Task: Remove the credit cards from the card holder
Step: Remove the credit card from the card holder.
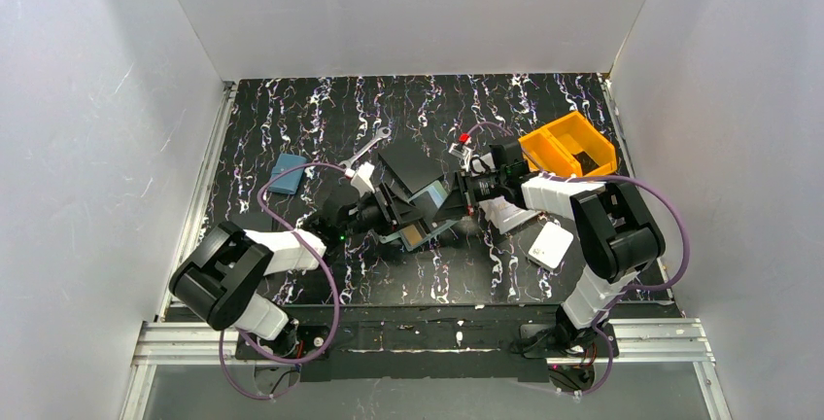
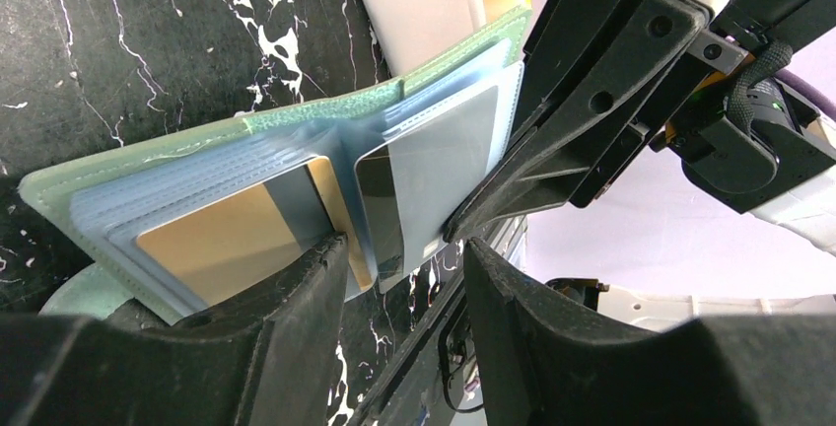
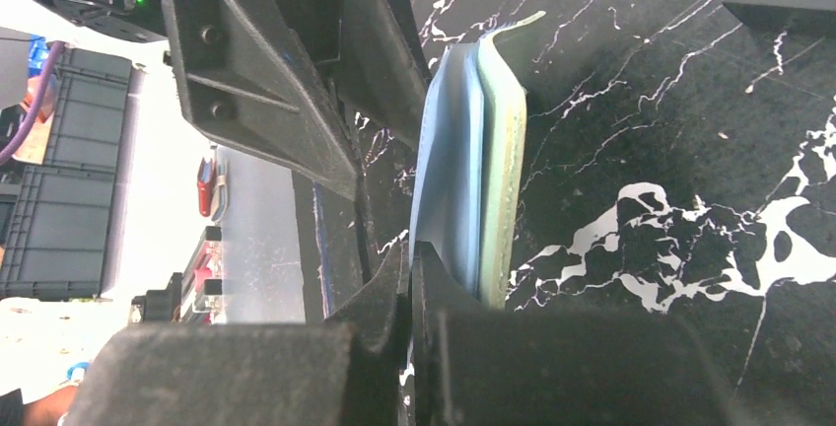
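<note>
The card holder (image 2: 177, 155) lies open between both arms, mint-green cover outside, pale blue sleeves inside; from above it shows at table centre (image 1: 434, 208). A tan credit card (image 2: 222, 239) fills the left sleeve. A grey-blue credit card (image 2: 444, 150) sits in the right panel, with a darker card edge (image 2: 380, 204) beside it. My left gripper (image 2: 404, 248) is open, and the cards' lower corners hang between its fingers unpinched. My right gripper (image 3: 409, 253) is shut on a thin blue leaf of the holder (image 3: 449, 170), at that panel's lower corner.
A black square plate (image 1: 408, 165) lies just behind the holder, with a wrench (image 1: 367, 151) and a blue pouch (image 1: 286, 173) to the left. An orange bin (image 1: 568, 144) stands at the back right. A white box (image 1: 551, 244) rests by the right arm.
</note>
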